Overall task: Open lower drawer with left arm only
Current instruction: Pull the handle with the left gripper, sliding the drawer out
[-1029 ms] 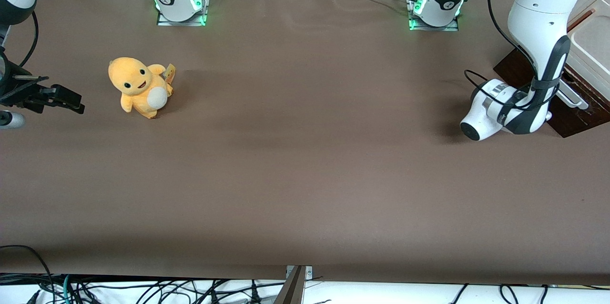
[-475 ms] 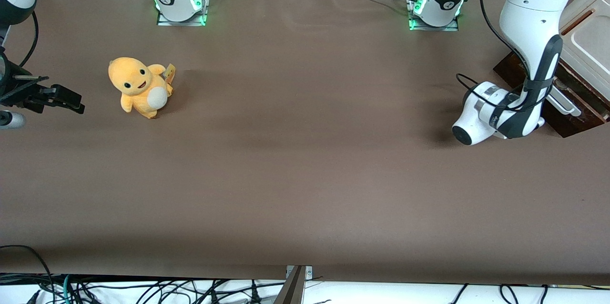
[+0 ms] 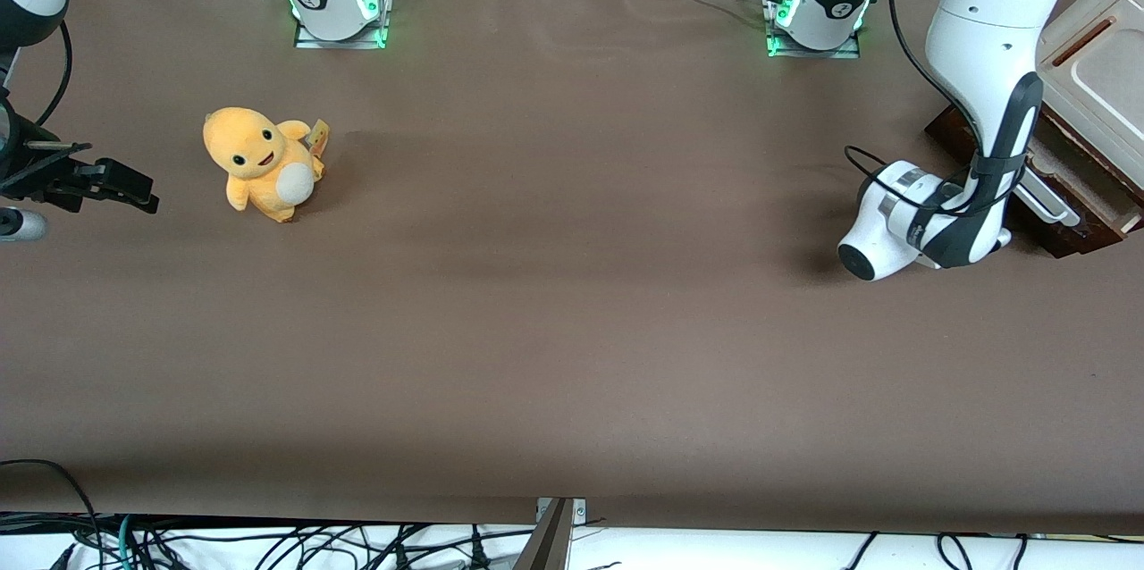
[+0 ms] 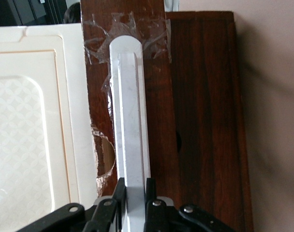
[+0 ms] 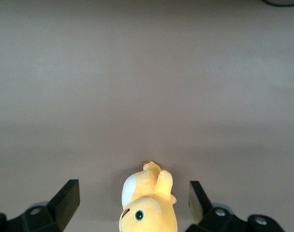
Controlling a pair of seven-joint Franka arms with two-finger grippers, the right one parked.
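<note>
The left arm (image 3: pixel 988 61) reaches down at the right edge of the front frame, its wrist bent low over the counter (image 3: pixel 572 329) at the working arm's end. The hand (image 4: pixel 133 198) is closed on the white bar handle (image 4: pixel 130 116) of the lower drawer (image 4: pixel 205 121): in the wrist view a black finger presses against each side of the bar near one end of it. In the front view the hand itself is hidden by the wrist, and only the other end of the handle (image 3: pixel 1046 199) shows just beside the arm. The lower drawer (image 3: pixel 1086 217) sits in the middle right of the front frame, its dark-brown wood jutting out from under the cream panel (image 3: pixel 1104 70). Clear tape (image 4: pixel 130 36) lies crinkled over the handle's rounded end. A yellow plush toy (image 3: pixel 261 163) stands in the upper left of the front frame, toward the parked arm's end of the counter, well apart from the drawer
</note>
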